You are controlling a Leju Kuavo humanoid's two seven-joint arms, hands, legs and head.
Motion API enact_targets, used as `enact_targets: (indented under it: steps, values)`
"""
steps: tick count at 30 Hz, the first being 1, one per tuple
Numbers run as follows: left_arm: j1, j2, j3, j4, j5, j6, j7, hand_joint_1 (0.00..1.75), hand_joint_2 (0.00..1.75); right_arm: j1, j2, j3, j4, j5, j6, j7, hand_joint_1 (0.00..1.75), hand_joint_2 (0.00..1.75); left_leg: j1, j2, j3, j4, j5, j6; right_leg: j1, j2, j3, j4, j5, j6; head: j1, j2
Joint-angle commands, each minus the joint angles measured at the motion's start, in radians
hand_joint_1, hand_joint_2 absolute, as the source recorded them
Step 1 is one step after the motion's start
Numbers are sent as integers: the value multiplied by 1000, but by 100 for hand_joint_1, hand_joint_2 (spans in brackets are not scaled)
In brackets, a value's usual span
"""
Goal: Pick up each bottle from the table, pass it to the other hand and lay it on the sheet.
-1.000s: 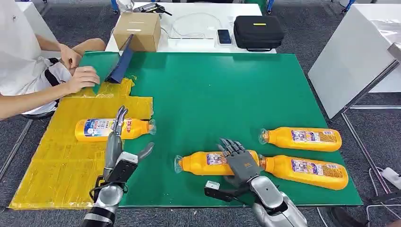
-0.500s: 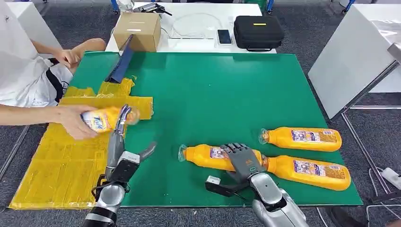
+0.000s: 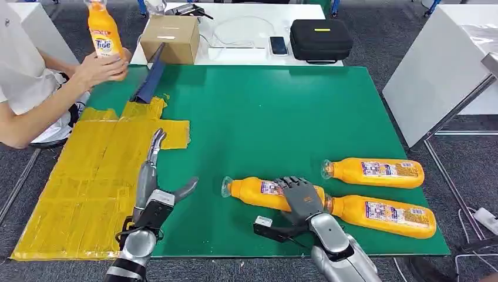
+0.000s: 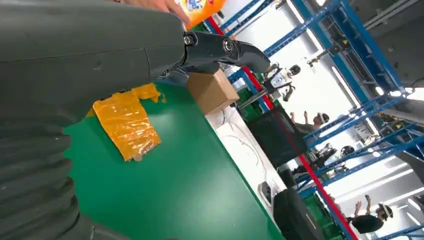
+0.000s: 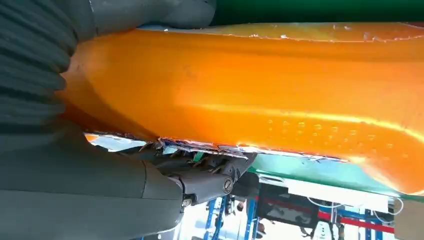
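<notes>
Head view, near edge of green table [image 3: 282,106]: right hand [image 3: 300,198] down over the middle of the nearest orange plastic bottle [image 3: 258,192], fingers draped across its body. Right wrist view, same bottle [image 5: 280,90] pressed against the palm, dark fingers [image 5: 200,182] curled under its side — grasping it, bottle lying on the green surface, cap pointing toward the left edge. Just beside, touching end to end at that hand, a second orange bottle [image 3: 382,213] lying along the near edge toward the right corner. A little farther in, a third orange bottle [image 3: 373,171], parallel, near the right edge.

Left hand [image 3: 154,185] at the near-left part of the table, fingers stretched out and spread, thumb apart, holding nothing; fingertips over the inner edge of the crinkled yellow sheet [image 3: 88,182], spread along the left side.

Farther back, at the far-left corner, a person's hand [image 3: 100,67] gripping a fourth orange bottle [image 3: 104,32] upright in the air, well off the sheet. Beyond the far edge, a brown cardboard box [image 3: 170,38] and a black zipped case [image 3: 320,40] on a white table.
</notes>
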Motion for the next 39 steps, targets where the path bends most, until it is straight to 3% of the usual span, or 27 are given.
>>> enact_targets:
  steps: [1,11,20,23,29,39]
  values:
    - [-2,15,-47,-17,29,-70,9,0,175,32,70,-81,-85,-102,-132,-70,175,175,1,-2,5,1,-3,-3,0,1,5,1,-3,-2,0,0]
    - [-25,8,-186,-2,124,-255,81,0,175,135,189,-200,-341,-365,-375,-277,175,175,1,-4,4,2,-3,-3,0,-1,3,2,-4,-2,0,0]
    - [-25,8,-188,-1,128,-260,82,0,175,137,192,-202,-346,-371,-378,-282,175,175,0,-3,3,0,-2,-3,0,0,3,1,-2,-2,0,0]
    - [-41,15,-206,26,213,-393,121,0,175,141,197,-204,-356,-452,-354,-328,175,175,1,-3,4,1,-3,-3,0,1,3,1,-3,-2,0,0]
    - [-85,12,-205,119,317,-500,139,0,175,154,216,-193,-363,-582,-285,-396,175,175,0,-2,3,-1,-1,-2,0,0,2,0,-1,-1,0,0]
    - [-68,7,-242,44,321,-497,144,0,175,146,238,-183,-283,-591,-270,-411,175,175,1,-3,8,1,-4,-4,0,1,7,1,-4,-2,0,0]
